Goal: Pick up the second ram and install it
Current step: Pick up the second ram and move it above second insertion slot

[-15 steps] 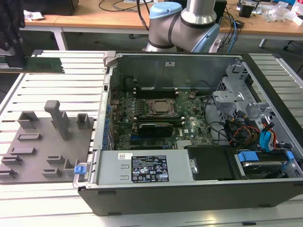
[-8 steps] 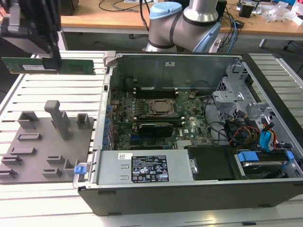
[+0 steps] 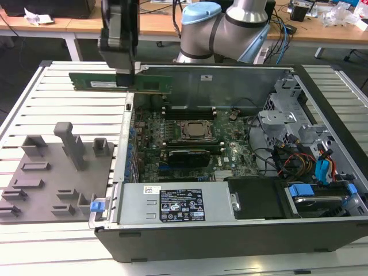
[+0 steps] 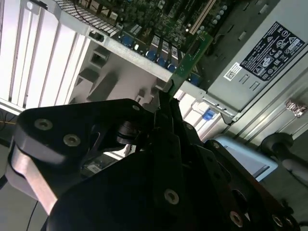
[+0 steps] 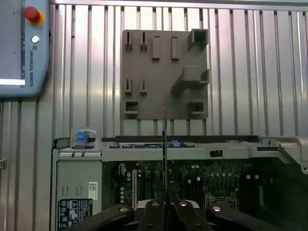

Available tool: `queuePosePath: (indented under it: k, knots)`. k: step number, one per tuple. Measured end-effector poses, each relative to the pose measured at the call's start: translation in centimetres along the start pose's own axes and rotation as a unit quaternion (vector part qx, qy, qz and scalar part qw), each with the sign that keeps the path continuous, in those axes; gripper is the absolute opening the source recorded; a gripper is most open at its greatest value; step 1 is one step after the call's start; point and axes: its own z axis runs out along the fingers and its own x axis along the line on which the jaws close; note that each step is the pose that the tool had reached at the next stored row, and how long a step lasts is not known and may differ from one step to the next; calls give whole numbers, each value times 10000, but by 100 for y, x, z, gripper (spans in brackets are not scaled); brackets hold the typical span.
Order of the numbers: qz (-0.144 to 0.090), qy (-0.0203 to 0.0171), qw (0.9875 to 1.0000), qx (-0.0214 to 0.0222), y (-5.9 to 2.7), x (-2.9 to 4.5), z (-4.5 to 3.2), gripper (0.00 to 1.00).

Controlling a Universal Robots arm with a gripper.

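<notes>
**Second ram pinched above the case wall, lying lengthwise with the slots**

At the exterior view's left, the grey fixture plate (image 3: 52, 172) lies just beside the open computer case (image 3: 230, 241), outside its side wall. Next comes the gripper (image 3: 125, 77), hanging above that wall near the case's far corner. Its fingers are pressed onto the second ram (image 3: 150, 84), pinching it near the middle of its upper edge, so the stick hangs clear of everything below. Roughly half the stick sits outside the case and half reaches over the inside.

Its long axis runs level across the exterior view from left to right. By my judgement that is parallel to the black memory slots (image 3: 190, 110), which lie inside the case beside the processor (image 3: 195, 130). Those slots are toward the exterior view's right of the stick and lower, well apart from it. The install turns on that offset, which is partly along the stick's own length and partly down into the case. With 1 arm, there is no question of which is nearer.

The exterior view gives the stick's broad green face. In the first wrist view the second ram (image 5: 164, 144) is edge-on, a thin line running out from the gripper (image 5: 164, 195) across the case wall (image 5: 231, 153) toward the fixture plate. In the second wrist view the stick's free end (image 4: 191, 55) juts from the closed gripper (image 4: 163, 98) over the case's edge
</notes>
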Motion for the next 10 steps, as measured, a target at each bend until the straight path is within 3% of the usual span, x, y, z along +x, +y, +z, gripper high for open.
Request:
queuePosePath:
  k: [5, 7, 10]
  knots:
    - [1, 0, 10000, -14, -237, -17, 2, 13]
    - [1, 1, 10000, -28, -381, -34, 20, 13]
    - [2, 0, 10000, -31, -471, -60, 63, 13]
